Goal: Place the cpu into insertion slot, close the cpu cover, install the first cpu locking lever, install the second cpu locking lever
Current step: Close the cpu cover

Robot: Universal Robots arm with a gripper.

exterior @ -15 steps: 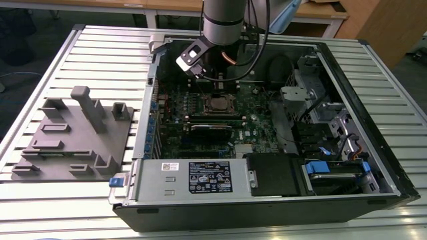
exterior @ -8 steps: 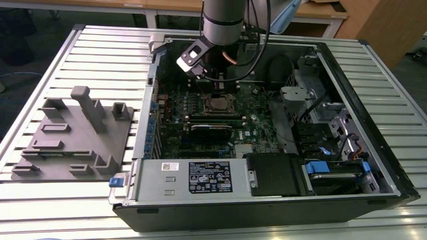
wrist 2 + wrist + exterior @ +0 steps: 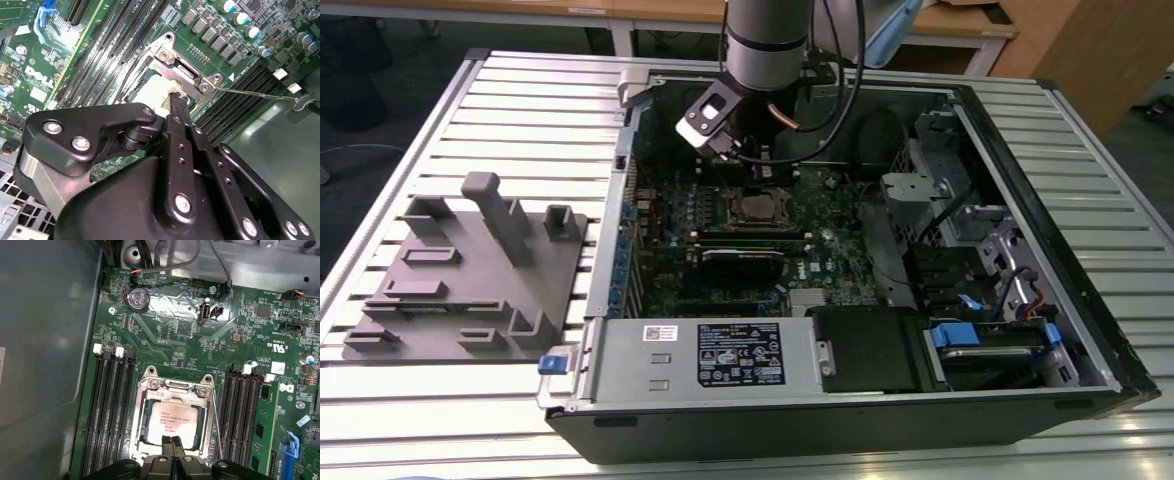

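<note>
Across the centre and right of the exterior view, on a slatted metal table (image 3: 520,100): an open computer case (image 3: 854,430), lying on its side. At the exterior view's left, beside the case, a grey moulded fixture (image 3: 454,290). Along the case's lower edge in that view, a grey power supply (image 3: 707,355) with a white label. Down from the upper centre and into the case, the robot arm (image 3: 767,40), with the gripper (image 3: 750,185) low over the green motherboard (image 3: 841,250). In the first wrist view, fingertips (image 3: 169,445) pressed together with nothing held between them, resting at the edge of the cpu cover (image 3: 141,410). Under that lowered frame, seated in the insertion slot (image 3: 146,440), the cpu (image 3: 172,420), its silver top bare through the cut-out and just beside the fingertips. Along one side of the cover, a thin wire locking lever (image 3: 216,425); in the second wrist view, angled out from the cover's corner over the memory slots (image 3: 235,107). Latched or not: cannot tell.
</note>
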